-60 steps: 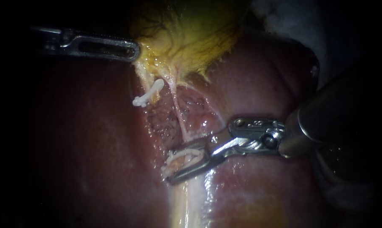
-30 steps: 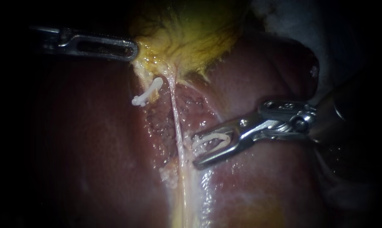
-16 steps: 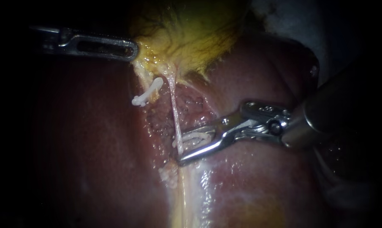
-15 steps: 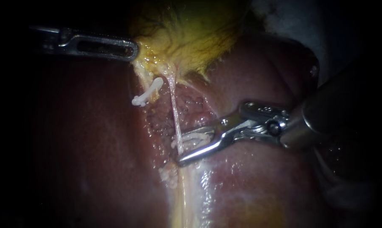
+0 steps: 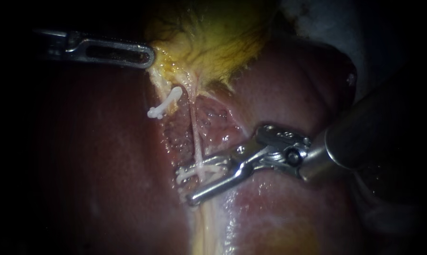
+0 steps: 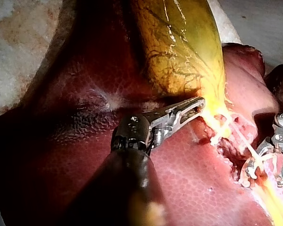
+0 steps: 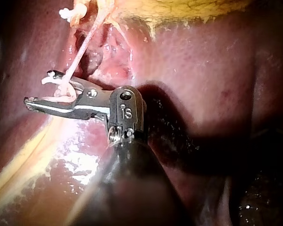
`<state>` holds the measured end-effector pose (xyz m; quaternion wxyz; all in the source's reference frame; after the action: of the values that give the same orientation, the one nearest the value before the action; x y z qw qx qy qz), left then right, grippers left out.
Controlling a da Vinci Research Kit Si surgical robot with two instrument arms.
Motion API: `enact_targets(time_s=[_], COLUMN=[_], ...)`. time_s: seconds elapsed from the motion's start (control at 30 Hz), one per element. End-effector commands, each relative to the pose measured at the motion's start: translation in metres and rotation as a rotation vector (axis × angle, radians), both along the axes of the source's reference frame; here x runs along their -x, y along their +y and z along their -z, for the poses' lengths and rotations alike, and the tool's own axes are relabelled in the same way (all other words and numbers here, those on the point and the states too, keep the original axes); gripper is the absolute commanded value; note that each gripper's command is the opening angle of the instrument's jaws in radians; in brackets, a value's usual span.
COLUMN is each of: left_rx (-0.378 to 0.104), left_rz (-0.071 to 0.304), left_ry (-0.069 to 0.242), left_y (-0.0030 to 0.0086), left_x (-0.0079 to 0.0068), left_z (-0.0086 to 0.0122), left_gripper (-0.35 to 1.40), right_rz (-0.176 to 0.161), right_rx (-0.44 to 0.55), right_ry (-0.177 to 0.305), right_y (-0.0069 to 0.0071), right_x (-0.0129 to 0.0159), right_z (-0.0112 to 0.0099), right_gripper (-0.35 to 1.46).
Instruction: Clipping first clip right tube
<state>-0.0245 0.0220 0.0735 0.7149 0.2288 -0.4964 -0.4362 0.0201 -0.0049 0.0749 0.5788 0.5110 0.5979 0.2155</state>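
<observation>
Gallbladder [image 5: 208, 42]: yellow-green w/ dark branching lines. Liver [image 5: 104, 165]: dark red-brown, glossy, finely mottled. Tube [image 5: 195, 141] pale cream; set clip [image 5: 165, 103] & loaded clip [image 5: 190, 172] white; left instrument [image 5: 145, 55], right instrument [image 5: 186, 185] silver-grey.

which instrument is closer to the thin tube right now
Right. The right instrument holds a clip astride the thin tube; the left instrument grips the gallbladder, further up.

Lower clip [image 5: 187, 173] — astride right tube [image 5: 194, 141]
</observation>
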Motion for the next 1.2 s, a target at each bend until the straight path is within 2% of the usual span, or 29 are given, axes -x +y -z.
enact_targets(time_s=[0.03,0.17,0.3,0.5,0.73,0.8,1.2], left_rx=[0.000,0.000,0.000,-0.001,-0.001,-0.001,-0.002], left_rz=[0.000,0.000,0.000,0.000,0.000,0.000,0.000], left_ry=[0.000,0.000,0.000,0.000,0.000,0.000,0.000], left_y=[0.0000,0.0000,0.0000,0.0000,0.0001,0.0001,0.0002], left_x=[0.0000,0.0000,0.0000,0.0000,0.0000,0.0000,-0.0001], left_z=[0.0000,0.0000,0.0000,0.0000,0.0001,0.0001,0.0002], left_gripper=[-0.35,-0.35,-0.35,-0.35,-0.35,-0.35,-0.35], right_rz=[0.010,0.030,0.031,0.026,0.012,0.012,0.034], right_rx=[0.012,0.047,0.090,0.110,0.147,0.147,0.164], right_ry=[0.014,0.050,0.057,0.067,0.080,0.080,0.049], right_y=[-0.0002,-0.0005,-0.0005,0.0003,0.0005,0.0005,0.0004], right_x=[-0.0002,-0.0004,-0.0005,-0.0005,-0.0006,-0.0007,-0.0007], right_z=[0.0000,0.0004,0.0004,0.0000,-0.0002,-0.0002,-0.0004], right_gripper=[0.50,0.48,0.41,0.08,-0.17,-0.35,-0.35])
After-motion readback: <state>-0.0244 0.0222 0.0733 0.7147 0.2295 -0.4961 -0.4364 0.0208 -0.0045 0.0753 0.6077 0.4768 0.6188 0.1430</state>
